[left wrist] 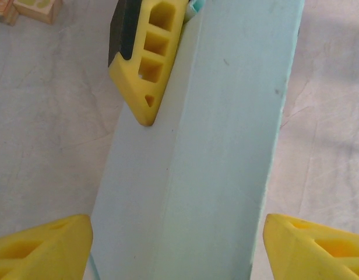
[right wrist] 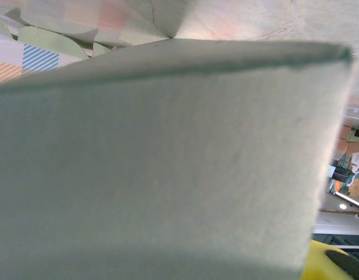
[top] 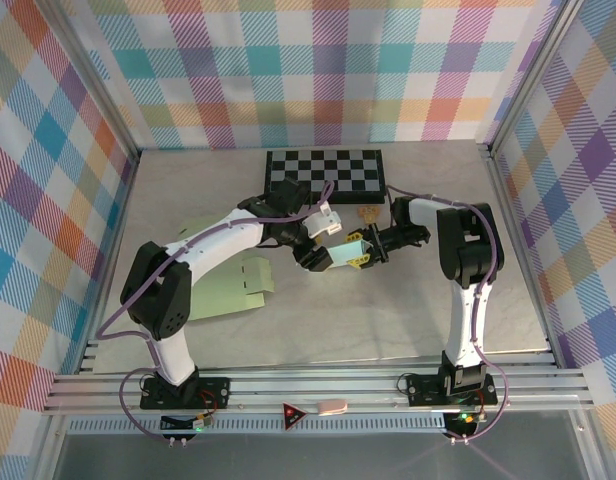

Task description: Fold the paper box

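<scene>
A pale blue-green paper box [top: 343, 256] hangs between my two grippers over the middle of the table. In the left wrist view the box [left wrist: 208, 134] runs upward between the yellow fingertips [left wrist: 45, 248] of my left gripper [left wrist: 178, 251]. That gripper is open and straddles the box, with a small gap at the right fingertip. My right gripper [top: 368, 248] holds the box's far end, and one of its yellow fingers [left wrist: 145, 64] lies flat against the side. The box wall [right wrist: 168, 163] is right up against the right wrist camera, with a yellow finger [right wrist: 337, 262] at the corner.
A flat green cut-out sheet [top: 228, 288] lies on the table under the left arm. A checkerboard [top: 326, 170] sits at the back, with a small wooden piece [top: 368, 213] in front of it. Plaid walls enclose the table on three sides.
</scene>
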Robot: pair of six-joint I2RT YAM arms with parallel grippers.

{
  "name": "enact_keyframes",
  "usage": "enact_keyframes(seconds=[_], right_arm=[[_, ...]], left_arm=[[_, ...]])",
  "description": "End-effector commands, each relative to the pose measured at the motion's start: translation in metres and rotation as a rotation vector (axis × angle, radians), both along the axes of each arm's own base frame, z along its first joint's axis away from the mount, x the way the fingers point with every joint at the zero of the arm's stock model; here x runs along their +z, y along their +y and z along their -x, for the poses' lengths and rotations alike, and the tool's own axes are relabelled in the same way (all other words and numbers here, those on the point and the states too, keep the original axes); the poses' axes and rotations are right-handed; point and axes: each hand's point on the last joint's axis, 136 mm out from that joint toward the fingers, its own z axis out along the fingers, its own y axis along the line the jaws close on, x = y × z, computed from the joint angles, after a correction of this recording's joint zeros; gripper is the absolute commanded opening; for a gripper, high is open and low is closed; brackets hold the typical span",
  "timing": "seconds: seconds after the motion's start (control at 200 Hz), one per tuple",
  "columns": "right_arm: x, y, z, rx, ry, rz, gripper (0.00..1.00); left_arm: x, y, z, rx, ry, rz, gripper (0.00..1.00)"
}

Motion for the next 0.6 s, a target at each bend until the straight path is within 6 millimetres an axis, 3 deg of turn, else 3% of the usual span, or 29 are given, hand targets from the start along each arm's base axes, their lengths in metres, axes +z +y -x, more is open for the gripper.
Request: enact_keyframes(seconds=[0.0,0.14,0.595], right_arm=[[-0.026,-0.009,0.001,0.013,0.027,0.106,0.39],[-0.025,-0.010,0.001,0.009,0.028,0.104,0.41],[-0.024,-0.016,0.000,-0.005,0.024,0.115,0.58]], left_arm=[[-0.003,-0.005,0.008,-0.072,-0.068,-0.061,0.77],[-0.023,0.000,-0.007,-0.039,-0.188,-0.196,0.77],[-0.044,-0.001,-0.016,-0.026,-0.338,-0.300,0.74]])
